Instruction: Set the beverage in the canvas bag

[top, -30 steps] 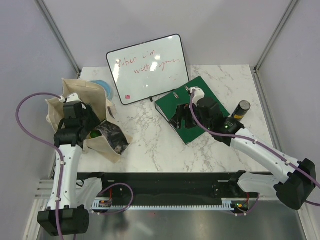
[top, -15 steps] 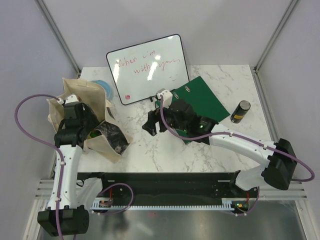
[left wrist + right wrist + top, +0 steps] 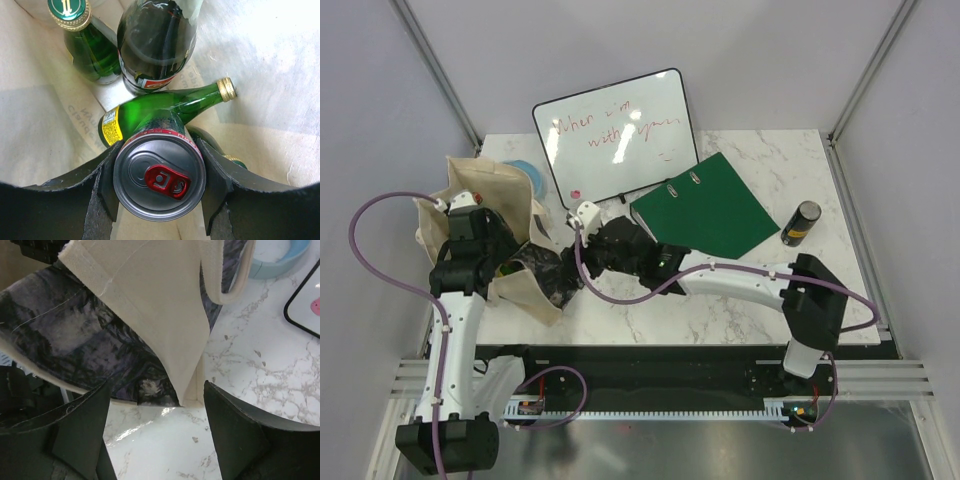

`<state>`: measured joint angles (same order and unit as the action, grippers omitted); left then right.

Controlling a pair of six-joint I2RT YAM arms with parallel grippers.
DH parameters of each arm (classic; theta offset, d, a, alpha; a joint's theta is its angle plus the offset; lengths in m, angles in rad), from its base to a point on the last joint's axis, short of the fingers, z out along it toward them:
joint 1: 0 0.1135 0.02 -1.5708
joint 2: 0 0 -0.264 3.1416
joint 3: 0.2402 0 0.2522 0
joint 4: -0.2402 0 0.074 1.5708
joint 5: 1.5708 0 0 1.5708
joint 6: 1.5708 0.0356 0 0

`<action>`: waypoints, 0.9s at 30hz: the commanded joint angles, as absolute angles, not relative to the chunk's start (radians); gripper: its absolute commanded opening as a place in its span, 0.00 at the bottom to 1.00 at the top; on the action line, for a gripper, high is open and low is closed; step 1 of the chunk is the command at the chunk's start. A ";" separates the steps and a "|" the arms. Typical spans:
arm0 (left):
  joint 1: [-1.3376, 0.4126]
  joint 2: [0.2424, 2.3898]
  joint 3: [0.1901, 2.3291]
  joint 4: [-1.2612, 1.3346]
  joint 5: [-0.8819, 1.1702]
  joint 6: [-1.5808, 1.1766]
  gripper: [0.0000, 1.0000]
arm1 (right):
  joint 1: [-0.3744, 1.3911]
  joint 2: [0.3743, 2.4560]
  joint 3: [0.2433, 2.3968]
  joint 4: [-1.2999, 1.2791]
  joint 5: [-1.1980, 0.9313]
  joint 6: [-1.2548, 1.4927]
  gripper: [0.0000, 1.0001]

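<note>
Can (image 3: 159,180) clamped in the left gripper (image 3: 159,186), hanging inside the canvas bag (image 3: 35,125) over the green bottles (image 3: 155,107), right gripper (image 3: 156,390) spread wide at the bag's edge: best lower it gently beside them before releasing.

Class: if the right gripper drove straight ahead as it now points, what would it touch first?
Most likely the canvas bag: its beige flap edge sits just ahead, between the open jaws of the right gripper. The exact gap is unclear.

The whiteboard (image 3: 617,137) bears red handwriting that seemingly reads "When I'm with you".
</note>
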<state>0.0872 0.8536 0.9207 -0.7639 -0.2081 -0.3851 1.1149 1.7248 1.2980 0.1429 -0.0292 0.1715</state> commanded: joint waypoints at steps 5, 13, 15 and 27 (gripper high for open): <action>0.080 0.825 0.930 -0.785 -0.210 -0.397 0.57 | 1.149 1.859 1.485 0.239 -0.006 0.009 0.81; 0.078 0.810 0.989 -0.793 -0.209 -0.390 0.63 | 1.186 1.908 1.531 0.285 -0.006 0.011 0.54; 0.080 0.807 0.994 -0.792 -0.204 -0.394 0.64 | 1.195 1.914 1.535 0.287 0.020 -0.015 0.38; 0.078 0.801 1.022 -0.792 -0.198 -0.383 0.72 | 1.220 1.901 1.502 0.296 0.094 -0.025 0.00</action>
